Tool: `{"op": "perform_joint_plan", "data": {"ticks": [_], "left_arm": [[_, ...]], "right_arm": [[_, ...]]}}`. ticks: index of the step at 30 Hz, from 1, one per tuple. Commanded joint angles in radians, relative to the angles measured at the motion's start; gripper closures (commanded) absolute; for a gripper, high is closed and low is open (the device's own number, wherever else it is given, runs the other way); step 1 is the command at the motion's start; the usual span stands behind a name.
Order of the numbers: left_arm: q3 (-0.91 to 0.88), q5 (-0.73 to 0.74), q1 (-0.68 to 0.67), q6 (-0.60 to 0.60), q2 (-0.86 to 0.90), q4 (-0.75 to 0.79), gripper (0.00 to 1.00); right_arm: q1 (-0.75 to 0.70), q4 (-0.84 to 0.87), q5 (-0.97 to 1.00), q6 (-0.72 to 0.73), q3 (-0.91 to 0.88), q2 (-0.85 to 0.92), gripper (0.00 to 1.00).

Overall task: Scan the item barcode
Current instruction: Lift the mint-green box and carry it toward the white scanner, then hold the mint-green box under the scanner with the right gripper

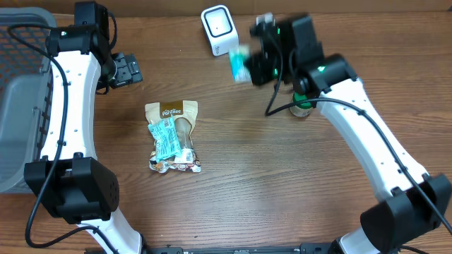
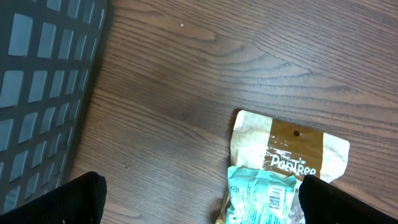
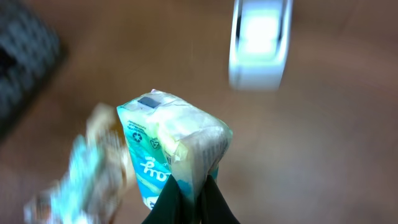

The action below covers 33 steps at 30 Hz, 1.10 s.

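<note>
One teal-and-white packet (image 1: 239,63) is pinched tight in the right tool (image 1: 256,65), held off the surface (image 1: 282,183) just beside the white scanner (image 1: 217,29). Its long axis runs out from the fingertips, free end toward the scanner. The left tool (image 1: 127,70) gapes wide near a grey basket (image 1: 18,106). Snack packs (image 1: 173,137) lie mid-surface on brown wood grain.

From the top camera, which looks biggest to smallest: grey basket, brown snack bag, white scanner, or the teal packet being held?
1. grey basket
2. brown snack bag
3. white scanner
4. teal packet: it is blurred, lifted nearer the camera and partly hidden, so its place against the scanner is unsure.
</note>
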Motion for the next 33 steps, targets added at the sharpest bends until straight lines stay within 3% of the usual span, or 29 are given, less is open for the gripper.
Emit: {"op": "perform_joint_plan", "data": {"ticks": [1, 10, 20, 24, 33], "left_arm": [[0.018, 0.001, -0.009, 0.01, -0.005, 0.0, 0.01], [0.018, 0.001, -0.01, 0.01, -0.005, 0.0, 0.01], [0.018, 0.001, -0.01, 0.01, -0.005, 0.001, 0.0], [0.018, 0.001, -0.01, 0.01, -0.005, 0.0, 0.0], [0.018, 0.001, -0.01, 0.011, -0.005, 0.0, 0.0]], "right_arm": [[0.008, 0.003, 0.116, 0.016, 0.165, -0.023, 0.97], [0.048, 0.256, 0.301, -0.193, 0.235, 0.003, 0.97], [0.097, 0.551, 0.443, -0.599, 0.234, 0.225, 0.96], [0.098, 0.655, 0.496, -0.663, 0.234, 0.336, 0.96], [0.098, 0.872, 0.537, -0.664, 0.234, 0.526, 0.96]]}}
